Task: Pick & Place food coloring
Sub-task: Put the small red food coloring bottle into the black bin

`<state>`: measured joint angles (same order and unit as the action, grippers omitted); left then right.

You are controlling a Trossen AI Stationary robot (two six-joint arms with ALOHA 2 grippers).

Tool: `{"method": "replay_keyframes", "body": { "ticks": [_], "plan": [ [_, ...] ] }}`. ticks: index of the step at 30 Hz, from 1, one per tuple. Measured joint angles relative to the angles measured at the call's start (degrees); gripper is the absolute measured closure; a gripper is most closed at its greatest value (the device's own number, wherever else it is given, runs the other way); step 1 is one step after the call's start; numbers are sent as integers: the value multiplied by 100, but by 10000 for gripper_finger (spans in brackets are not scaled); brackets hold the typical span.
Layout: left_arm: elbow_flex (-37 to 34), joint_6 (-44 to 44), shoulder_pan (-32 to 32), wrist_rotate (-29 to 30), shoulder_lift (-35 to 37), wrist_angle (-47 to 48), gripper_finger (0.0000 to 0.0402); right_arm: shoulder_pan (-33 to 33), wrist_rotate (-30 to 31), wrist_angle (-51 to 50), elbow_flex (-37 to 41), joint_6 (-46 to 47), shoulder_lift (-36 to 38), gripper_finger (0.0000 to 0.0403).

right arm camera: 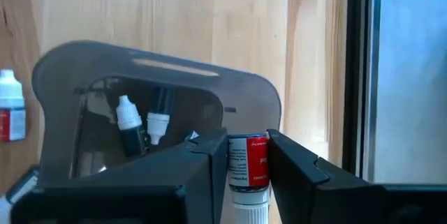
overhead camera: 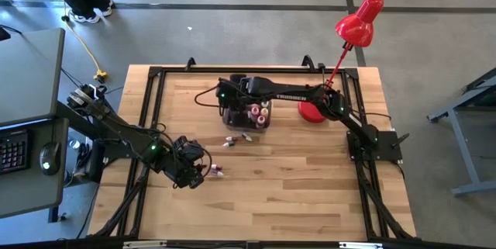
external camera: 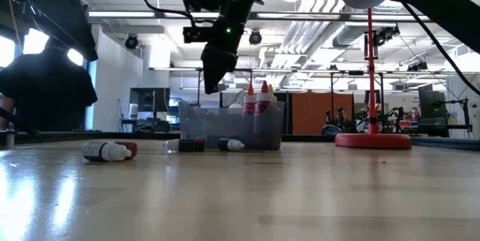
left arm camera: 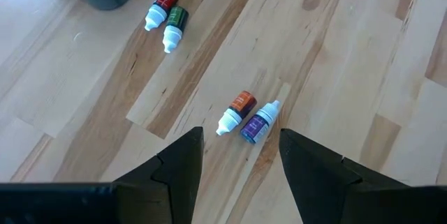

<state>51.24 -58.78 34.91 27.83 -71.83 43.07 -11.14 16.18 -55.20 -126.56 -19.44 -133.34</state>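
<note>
Nearest us, L gripper [left arm camera: 237,165] hangs over the table [overhead camera: 294,187] w/ fingers partly open, grasping nothing; two bottles, orange-label [left arm camera: 236,111] & purple-label [left arm camera: 259,123], lie side by side just ahead of it. Further on we see red-label [left arm camera: 160,8] & green-label [left arm camera: 174,28] bottles lying beside the bin [external camera: 225,125]. Above the bin, R gripper [right arm camera: 241,165] has its fingers clenched on a red-label vial [right arm camera: 248,161]. More bottles [overhead camera: 258,114] stand inside. Red lamp [external camera: 371,83] beyond.
</note>
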Motion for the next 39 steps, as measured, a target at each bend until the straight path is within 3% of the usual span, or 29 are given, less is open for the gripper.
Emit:
{"method": "replay_keyframes", "body": {
  "ticks": [24, 39],
  "plan": [
    [0, -2, 1, 39, 0, -9, 215, 29, 21, 261, 28, 882, -308, 310],
    [0, -4, -1, 39, 0, -11, 215, 81, 208, 1201, 1167, 682, -297, 310]
  ]
}}
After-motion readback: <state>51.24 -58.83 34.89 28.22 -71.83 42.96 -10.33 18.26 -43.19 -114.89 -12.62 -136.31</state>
